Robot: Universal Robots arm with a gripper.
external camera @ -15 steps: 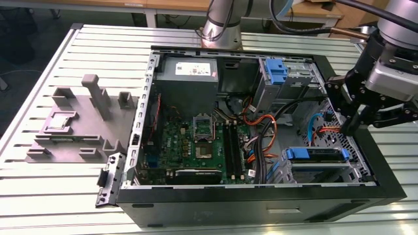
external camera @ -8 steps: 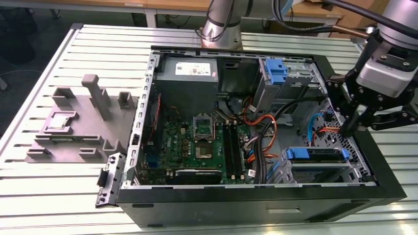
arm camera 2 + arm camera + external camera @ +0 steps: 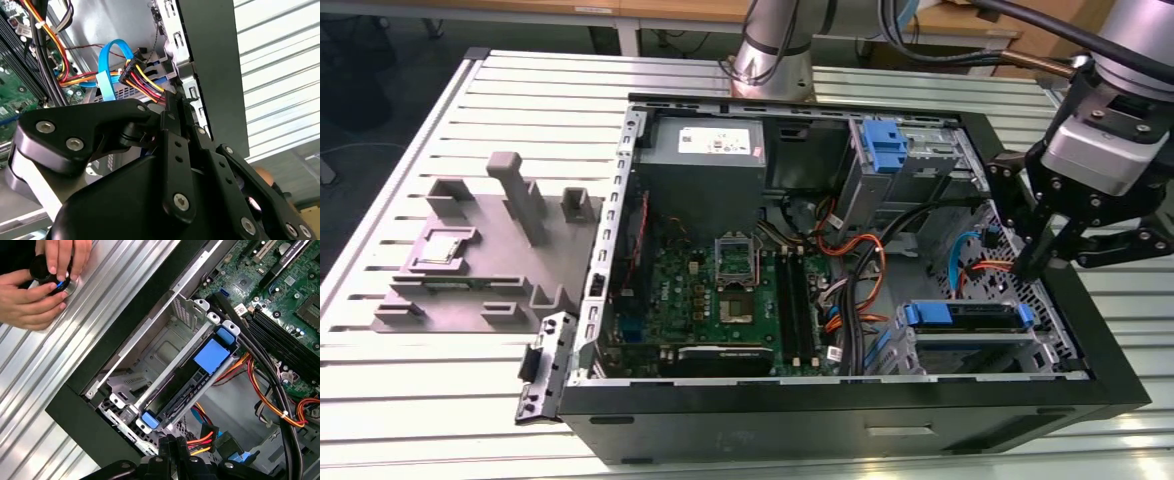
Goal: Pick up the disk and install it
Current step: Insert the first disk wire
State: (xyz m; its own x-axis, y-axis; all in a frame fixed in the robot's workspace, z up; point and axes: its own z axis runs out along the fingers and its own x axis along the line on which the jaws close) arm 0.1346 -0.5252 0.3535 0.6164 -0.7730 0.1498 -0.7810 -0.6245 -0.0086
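Installation nearly complete: black hard disk in blue plastic carrier point(image 3: 192, 377) is seen seated in the grey metal drive bay point(image 3: 970, 350), lower right of the exterior view; black gripper point(image 3: 1037, 262), fingers pressed together and empty, is poised above; square, gentle seating is judged essential.

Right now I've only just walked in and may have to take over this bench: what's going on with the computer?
A robot arm is working over an open desktop computer case on a slatted table. Its tool, shut with nothing visibly in it, hangs just inside the case wall beside the drive bay, close to a bundle of coloured power wires. The disk in its blue carrier sits in that bay. A person's hands rest on the table, on a small black device.
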